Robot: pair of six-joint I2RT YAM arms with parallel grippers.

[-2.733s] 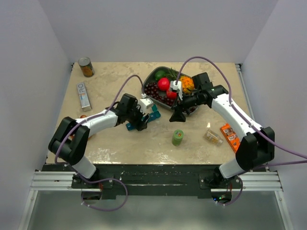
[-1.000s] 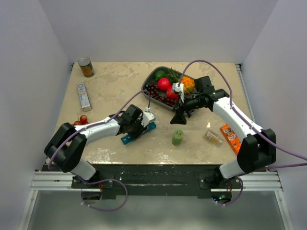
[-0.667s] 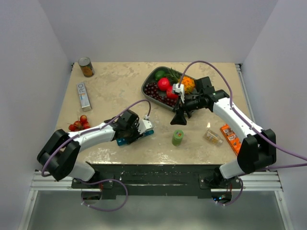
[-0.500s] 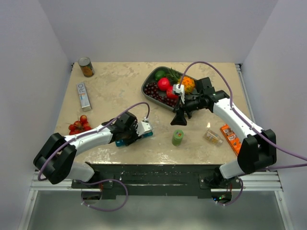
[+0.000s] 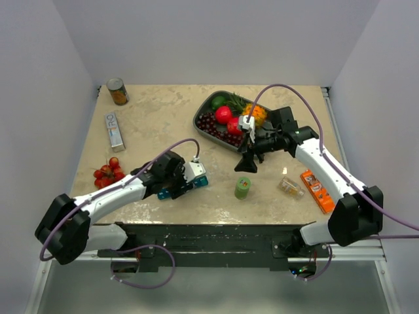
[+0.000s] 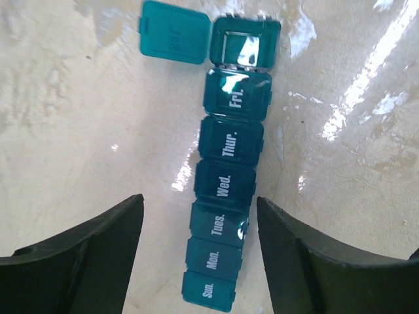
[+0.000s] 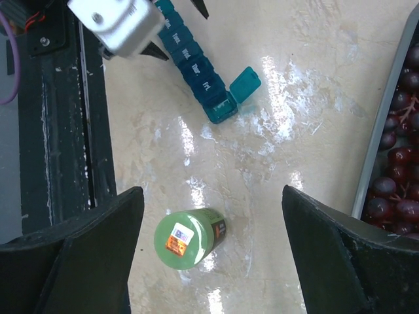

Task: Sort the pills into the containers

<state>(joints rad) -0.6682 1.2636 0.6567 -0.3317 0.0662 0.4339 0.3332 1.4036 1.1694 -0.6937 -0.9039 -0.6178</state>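
Teal plastic, one strip: the pill organizer (image 6: 226, 176) lies flat on the beige marbled table (image 5: 157, 124), towards the near edge and left of centre in the top view. Six lids, marked Sun. through Fri., are closed. The seventh compartment (image 6: 245, 42), at the far end of the row, stands open, its lid (image 6: 175, 40) folded out flat to the side. No pill can be made out in it.

The left gripper (image 6: 200, 206) is directly over the strip's Sun.–Tues. end, released. Its two dark fingers (image 6: 85, 255) stand spread, one on either side of the row, with bare table visible between the strip and the finger on the picture's left. The other finger is very close to the strip's edge; contact cannot be confirmed.

A green bottle (image 7: 186, 239) stands upright on the table to the right of the organizer, apart from it. The right gripper (image 7: 213, 193) hangs above the table near that bottle, jaws wide and holding nothing. Beyond it is the dark grey fruit tray (image 5: 196, 120), with grapes (image 7: 399, 190) against its near wall.
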